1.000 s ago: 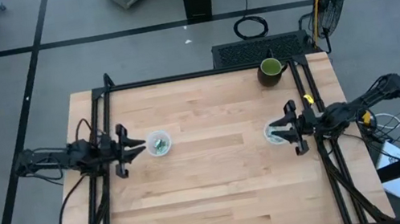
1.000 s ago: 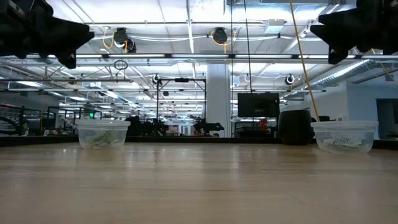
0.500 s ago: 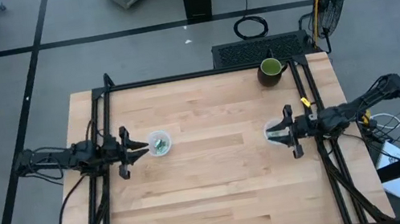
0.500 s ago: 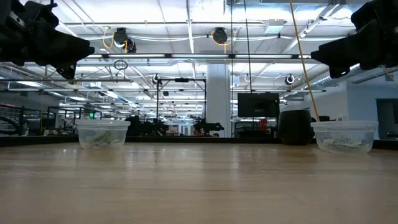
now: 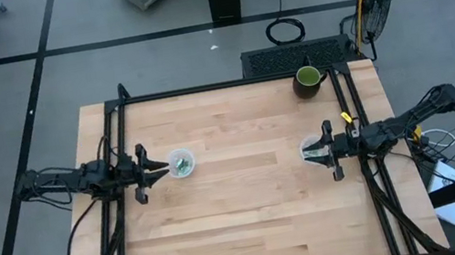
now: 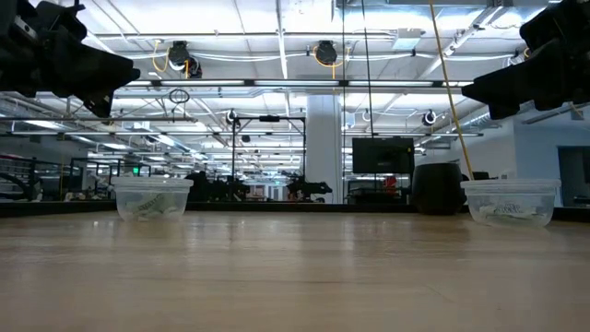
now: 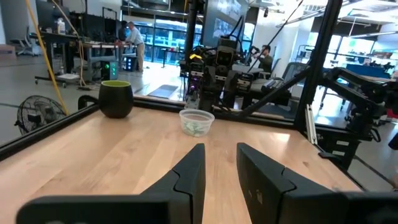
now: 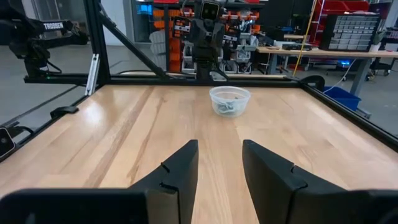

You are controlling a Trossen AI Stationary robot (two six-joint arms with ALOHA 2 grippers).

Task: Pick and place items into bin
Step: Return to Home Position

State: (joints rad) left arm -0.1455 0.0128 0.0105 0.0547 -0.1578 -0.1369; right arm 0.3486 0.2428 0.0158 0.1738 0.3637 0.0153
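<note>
Several packets [image 8: 228, 108] lay in the left bin [image 5: 181, 164], pale green and white behind its clear wall. More showed at the bottom of the right bin [image 6: 510, 203], though the count in either could not be told. Seen from above, the left bin stood at 9 o'clock from the middle of the table [image 5: 250, 207] and the right bin at 3 o'clock. Both were upright on the wood and well apart from each other. A mug [image 5: 307, 79] stood at about 1 o'clock by the far edge, away from both bins.

The left gripper [image 5: 153, 169] hung just to the 9 o'clock side of the left bin, near it but not touching. In the low view it was raised clear of the tabletop and higher than the bin's rim. Its fingers [image 7: 189, 174] were spread, with nothing between them. The left arm lay stretched nearly level from the table's 9 o'clock edge, pointing toward 3 o'clock.

The right gripper [image 5: 322, 150] hung over the 3 o'clock side of the right bin, well above its rim in the low view. Its fingers [image 8: 180, 168] were parted and empty. The right arm reached in from the 3 o'clock edge and pointed toward 9 o'clock, with its elbow bent out past the frame rail.

Each wrist view looked level across the wood to the opposite bin, with the other arm just behind it.
</note>
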